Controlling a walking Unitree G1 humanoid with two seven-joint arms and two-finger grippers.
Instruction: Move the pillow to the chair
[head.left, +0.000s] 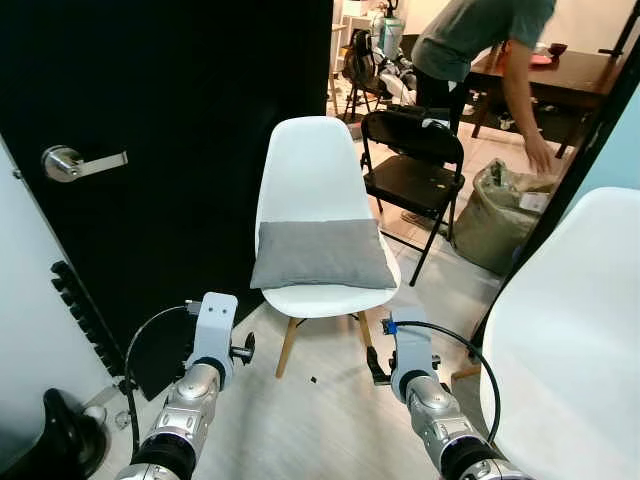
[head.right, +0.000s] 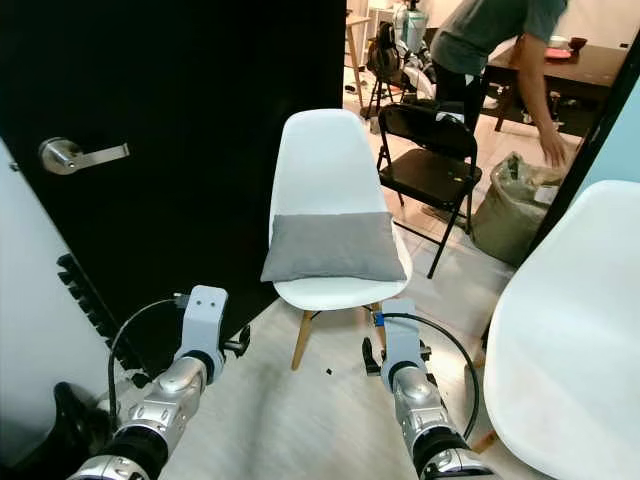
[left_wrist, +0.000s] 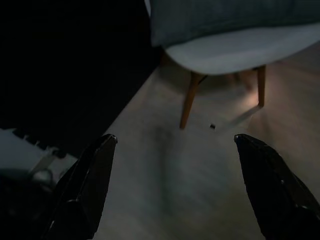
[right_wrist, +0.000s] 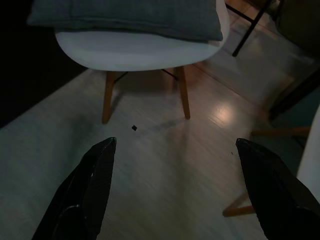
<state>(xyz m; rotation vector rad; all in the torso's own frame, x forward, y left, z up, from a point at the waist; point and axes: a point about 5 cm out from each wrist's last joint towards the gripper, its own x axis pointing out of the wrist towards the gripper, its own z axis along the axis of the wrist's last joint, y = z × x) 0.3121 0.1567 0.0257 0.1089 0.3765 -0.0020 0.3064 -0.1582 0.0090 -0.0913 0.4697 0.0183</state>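
The grey pillow (head.left: 322, 254) lies flat on the seat of the white chair (head.left: 312, 170), looking soft, light and floppy, best pinched at its near edge, while the left tool (left_wrist: 175, 185) and right tool (right_wrist: 175, 185) hang wide apart, empty, above the floor.

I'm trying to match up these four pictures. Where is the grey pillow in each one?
Left eye: pillow mid-frame, on the white chair.
Right eye: pillow mid-frame, same seat.
Left wrist: pillow along the top edge.
Right wrist: pillow along the top edge.
Shared landmark: the chair's wooden legs.
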